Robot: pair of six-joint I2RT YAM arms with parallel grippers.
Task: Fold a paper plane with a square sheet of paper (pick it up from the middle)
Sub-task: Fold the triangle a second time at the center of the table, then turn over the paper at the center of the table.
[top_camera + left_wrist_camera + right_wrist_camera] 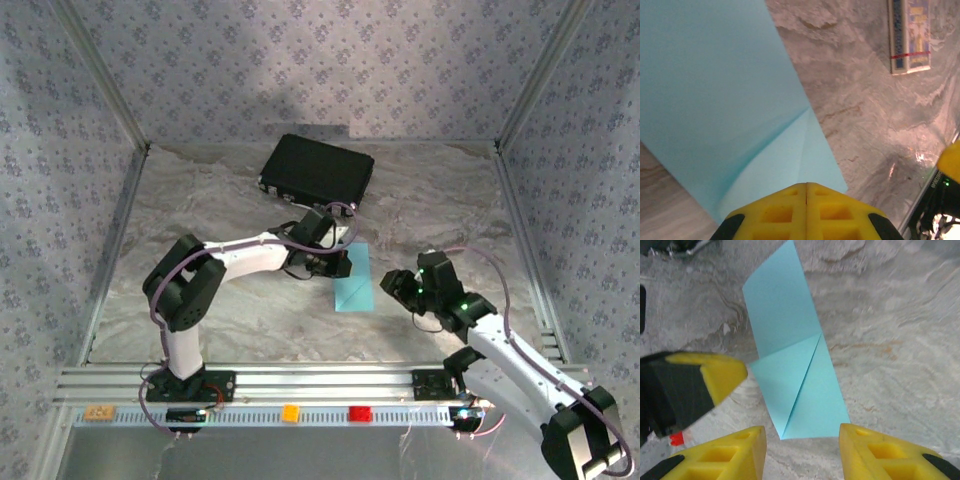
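Where the left gripper (806, 187) sits: yellow ribbed fingers pressed together at the edge of the light blue paper sheet (715, 90); pinching or just touching, cannot tell.
right gripper (802, 432): yellow fingers apart, sheet's straight near end in the gap just ahead.
right wrist view: sheet is a long strip flat on the table, near half has a triangular flap with a sharp diagonal crease.
left wrist view: smooth matte blue, soft curved shadow near fingers.
top view: sheet mid-table between both grippers; black case (318, 170) rectangular, behind, well apart.
tabletop (230, 330): grey marble pattern, crinkly sheen.
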